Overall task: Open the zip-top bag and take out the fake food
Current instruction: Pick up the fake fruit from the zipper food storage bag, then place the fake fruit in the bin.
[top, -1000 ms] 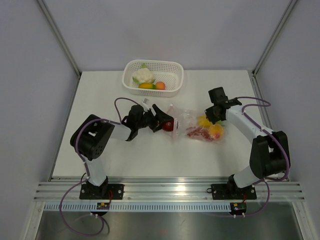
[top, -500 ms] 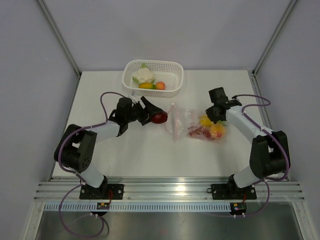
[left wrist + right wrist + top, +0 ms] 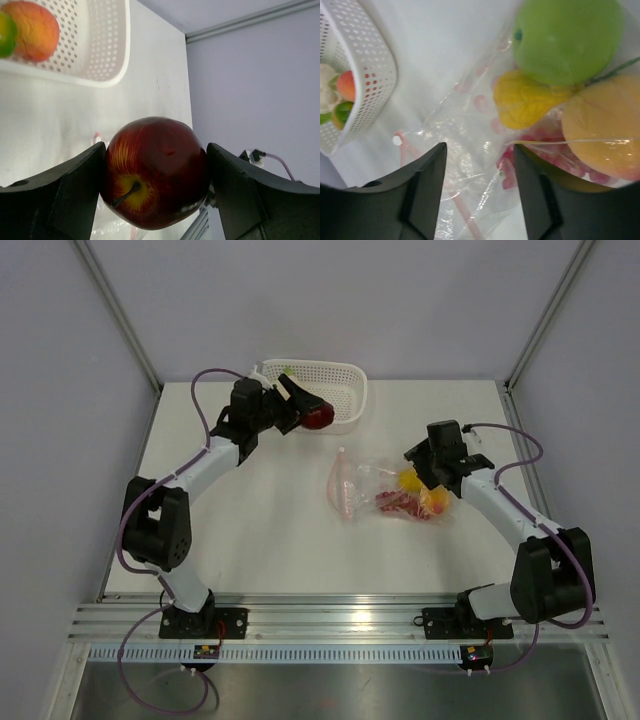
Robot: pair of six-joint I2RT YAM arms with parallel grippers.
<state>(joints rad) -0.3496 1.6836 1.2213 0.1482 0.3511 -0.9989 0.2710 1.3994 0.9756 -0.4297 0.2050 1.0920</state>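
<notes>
The clear zip-top bag (image 3: 358, 485) with its pink strip lies at mid-table, with fake food inside: a green apple (image 3: 567, 37), a yellow piece (image 3: 527, 100), an orange fruit (image 3: 602, 130) and red-pink bits (image 3: 392, 504). My right gripper (image 3: 424, 462) hovers over the bag's right end. In the right wrist view it (image 3: 480, 150) is open, with crinkled bag plastic (image 3: 465, 130) below the gap. My left gripper (image 3: 305, 412) is shut on a dark red apple (image 3: 156, 172), held at the front rim of the white basket (image 3: 345, 380).
The perforated basket (image 3: 370, 65) stands at the table's back edge and holds a peach-coloured fruit (image 3: 32, 30) and a cauliflower (image 3: 325, 95). Grey walls close in the table on three sides. An aluminium rail runs along the near edge.
My left arm has swung from the bag's mouth back to the basket, carrying the red apple. My right gripper has opened and let go of the bag, which has settled flatter.
</notes>
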